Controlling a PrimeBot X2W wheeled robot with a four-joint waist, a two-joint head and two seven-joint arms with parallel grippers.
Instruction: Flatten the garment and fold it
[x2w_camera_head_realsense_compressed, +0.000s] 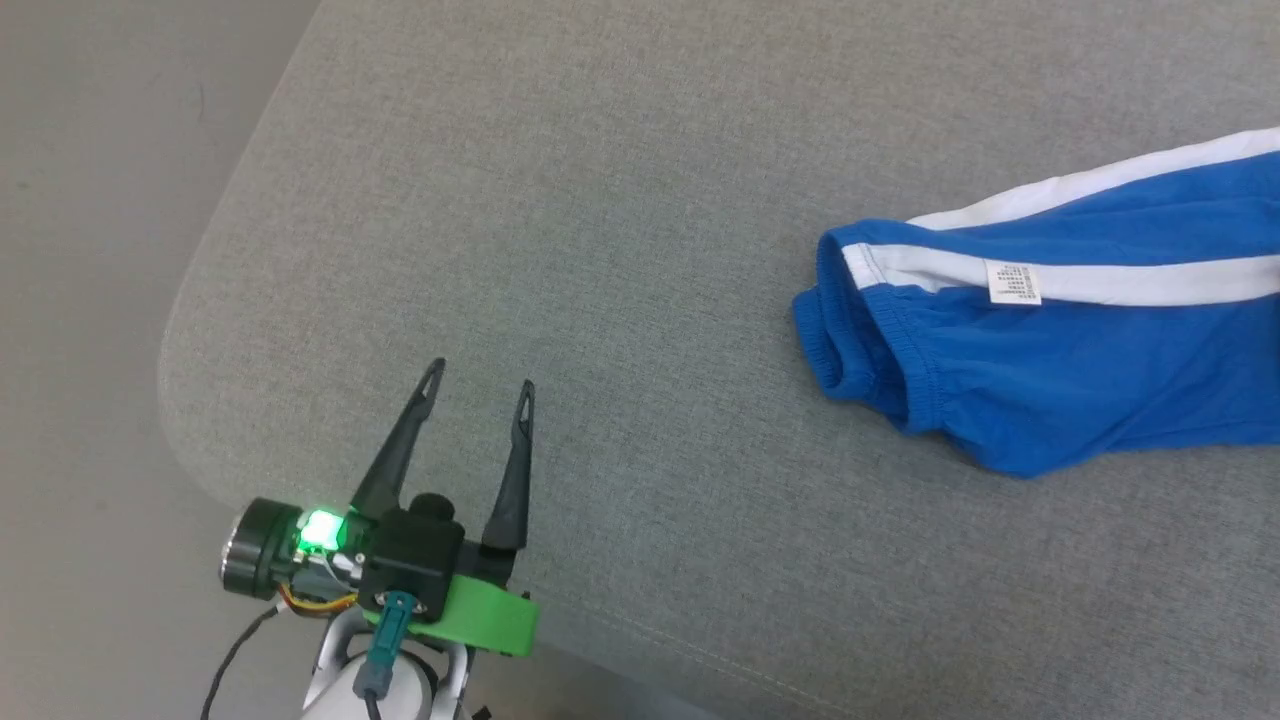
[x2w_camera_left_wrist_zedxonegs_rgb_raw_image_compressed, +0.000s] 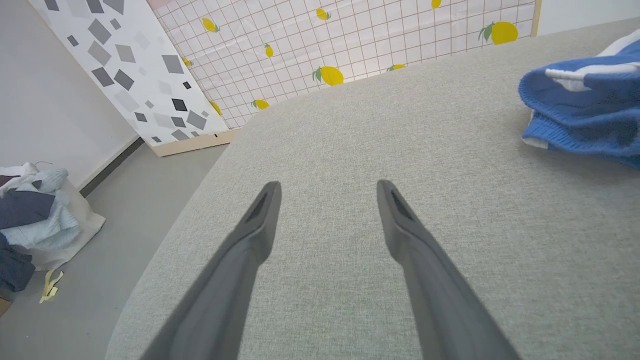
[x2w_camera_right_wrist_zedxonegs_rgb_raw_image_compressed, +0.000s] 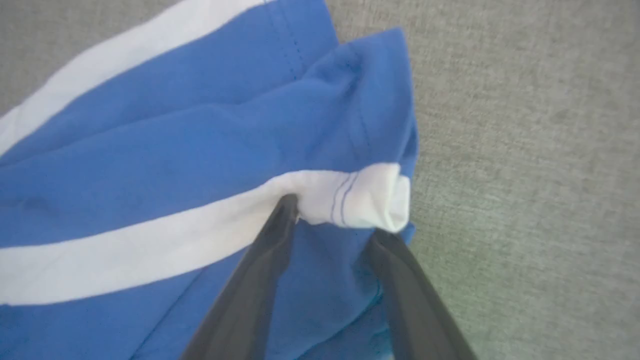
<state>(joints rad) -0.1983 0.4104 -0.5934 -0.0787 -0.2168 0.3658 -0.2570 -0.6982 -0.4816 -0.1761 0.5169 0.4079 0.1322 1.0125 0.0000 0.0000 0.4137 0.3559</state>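
Garment (x2w_camera_head_realsense_compressed: 1050, 370), blue shorts w/ white stripes, lies at the right of the head view on a grey padded surface (x2w_camera_head_realsense_compressed: 600, 200) and runs off the right edge

Nearest in that view, lower left: the left gripper (x2w_camera_head_realsense_compressed: 482, 374), jaws spread wide w/ nothing between them. It hangs over the rounded corner of the grey surface, fingers aimed up-frame, pale floor (x2w_camera_head_realsense_compressed: 80, 300) to its left. Bare fabric all round it, well apart from the shorts

Further up and to the right comes the bunched elastic waistband (x2w_camera_head_realsense_compressed: 860, 365), the end of the shorts closest to the left jaws. Just past it a small white tag (x2w_camera_head_realsense_compressed: 1012, 282) sits on a stripe. Long axis runs left to right across the frame, rising a bit toward the upper right, so the shorts lie up-right of the left jaws, waistband end first

Right wrist view: the right gripper (x2w_camera_right_wrist_zedxonegs_rgb_raw_image_compressed: 332, 220) is right on the cloth, one finger either side of a rolled white hem corner at frame centre, blue cloth between them. They don't pinch it, just straddle it

Shorts look rumpled and doubled over, so prob. at the flattening stage, no fold made yet. Right arm is the nearer one by far. My guess: next move depends on drawing that hem corner out along the long axis, away from the waistband, w/ the left arm needing to cross up-right to the waistband end
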